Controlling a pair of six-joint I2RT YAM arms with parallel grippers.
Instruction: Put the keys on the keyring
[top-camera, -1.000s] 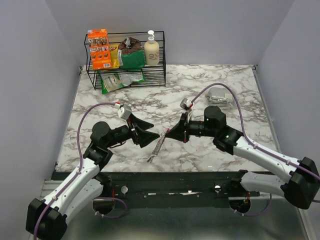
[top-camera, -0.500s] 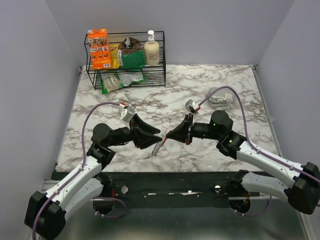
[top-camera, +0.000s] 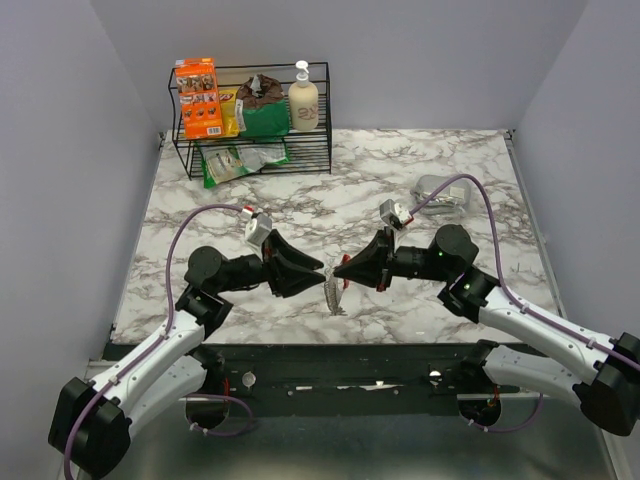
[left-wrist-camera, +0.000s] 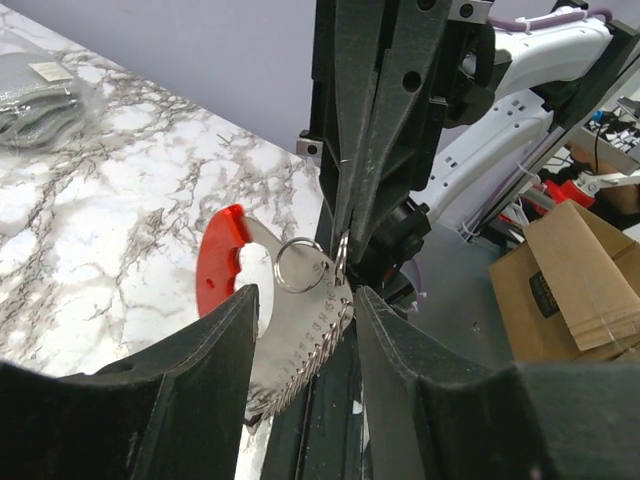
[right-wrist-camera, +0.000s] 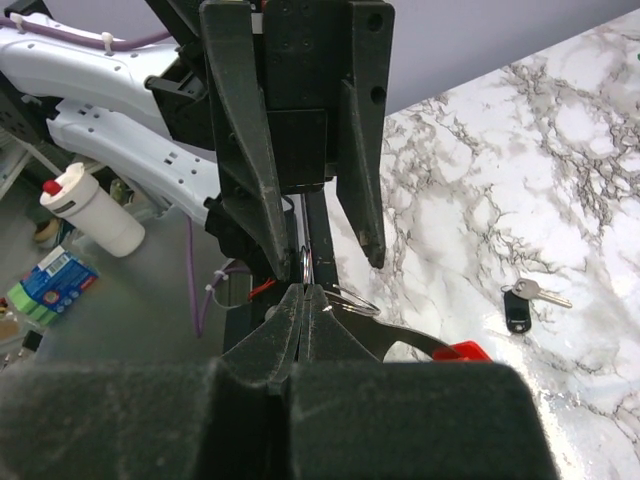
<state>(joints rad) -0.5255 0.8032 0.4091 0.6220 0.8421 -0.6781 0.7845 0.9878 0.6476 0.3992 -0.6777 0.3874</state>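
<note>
Currently I have the two grippers nose to nose over the front strip of the marble table. The keyring hangs between them, just inside the table's near edge and, as far as I can judge, off the surface. My right gripper is fully closed, its tips pinched on the small wire loop at the end of the gray plate. My left gripper stands about half open, its fingers flanking the plate. The red curved side tucks behind one finger and the ridged gray edge runs right along the other, but I cannot tell whether either pad presses on it. Room between the two sets of fingertips is very tight. From the right wrist I see a small key with a black tag lying flat on the marble, well apart from the keyring. Behind the grippers a broad stretch of marble runs back to the wire rack at the far left corner. A gray packet lies toward the far right, and the side walls stand apart from both arms.
</note>
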